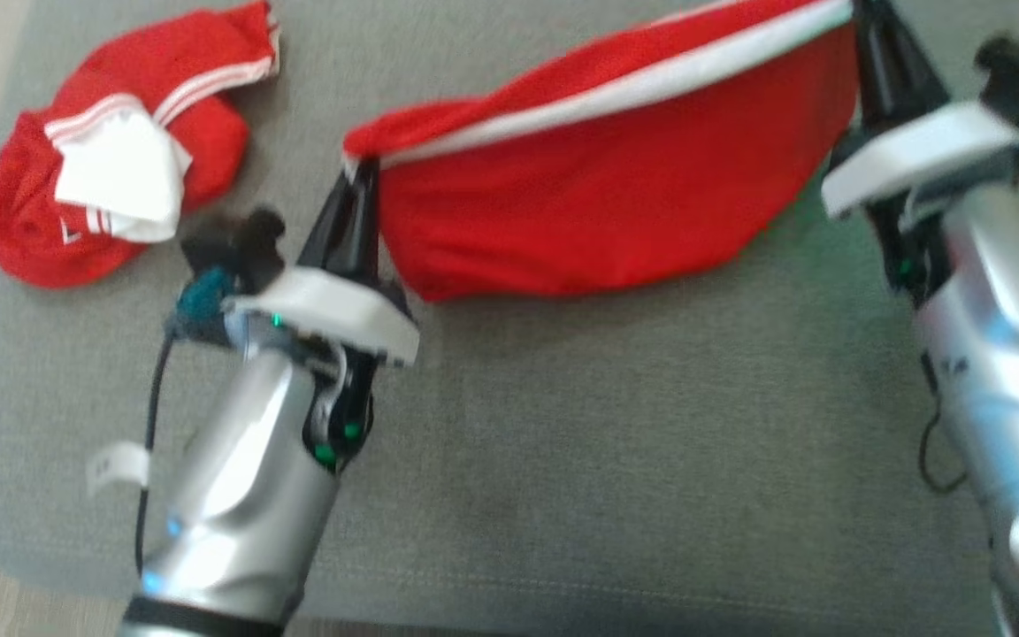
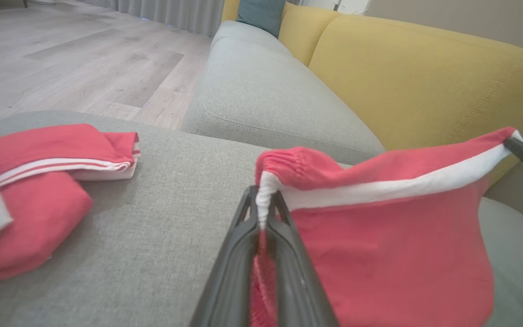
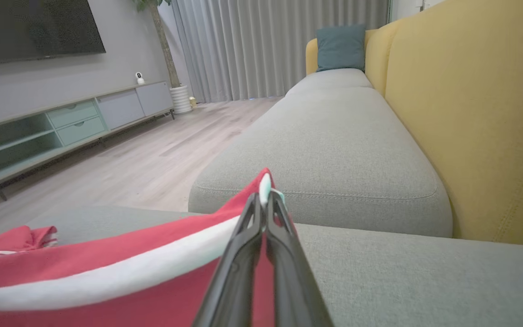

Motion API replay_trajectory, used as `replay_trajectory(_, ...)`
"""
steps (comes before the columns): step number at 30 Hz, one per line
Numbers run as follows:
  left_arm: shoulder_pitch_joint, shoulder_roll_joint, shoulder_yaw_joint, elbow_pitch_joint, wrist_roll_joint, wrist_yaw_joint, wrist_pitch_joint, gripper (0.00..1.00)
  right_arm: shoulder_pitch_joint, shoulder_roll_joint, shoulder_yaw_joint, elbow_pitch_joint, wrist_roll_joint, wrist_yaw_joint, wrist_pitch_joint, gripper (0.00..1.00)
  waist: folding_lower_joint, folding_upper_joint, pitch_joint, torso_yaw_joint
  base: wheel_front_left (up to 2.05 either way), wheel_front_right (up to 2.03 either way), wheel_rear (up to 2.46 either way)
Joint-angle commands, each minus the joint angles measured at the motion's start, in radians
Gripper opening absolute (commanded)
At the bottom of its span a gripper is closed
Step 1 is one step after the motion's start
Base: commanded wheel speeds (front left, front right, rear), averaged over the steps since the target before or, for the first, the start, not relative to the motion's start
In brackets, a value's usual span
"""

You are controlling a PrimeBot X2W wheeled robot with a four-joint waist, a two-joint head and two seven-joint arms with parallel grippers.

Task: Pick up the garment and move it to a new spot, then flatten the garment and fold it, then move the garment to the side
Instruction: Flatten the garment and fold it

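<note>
Left gripper (image 1: 363, 177), reaching up from seven o'clock in the head view, clenched on one end of the red garment's (image 1: 607, 203) white-banded edge; right gripper (image 1: 863, 22), at one o'clock, clenched on the other end. Strung taut between both, hanging over the grey cushion (image 1: 563, 442) at centre. Picked up and likely mid-move; flattening, folding and setting aside not yet done, with a red bundle (image 1: 111, 159) lying at ten o'clock.

Soft red cloth garment (image 1: 616, 203), matt grey woven cushion (image 1: 607, 442), glossy silver forearm (image 1: 244, 478)
</note>
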Motion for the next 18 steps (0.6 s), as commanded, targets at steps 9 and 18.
replay_trajectory(9, -0.16, 0.019, -0.033, 0.038, -0.067, 0.036, -0.006, 0.0, -0.211, 0.024, -0.019, 0.22, -0.116, -0.001, -0.033, 0.0, 0.0, 0.0, 0.137, 0.052, 0.0, 0.0, 0.0)
replay_trajectory(18, -0.181, 0.019, -0.064, 0.047, -0.102, 0.046, -0.006, 0.75, -0.272, 0.045, -0.091, 0.287, -0.195, -0.001, -0.038, 0.35, 0.0, 0.0, 0.161, 0.061, 0.0, 0.0, 0.0)
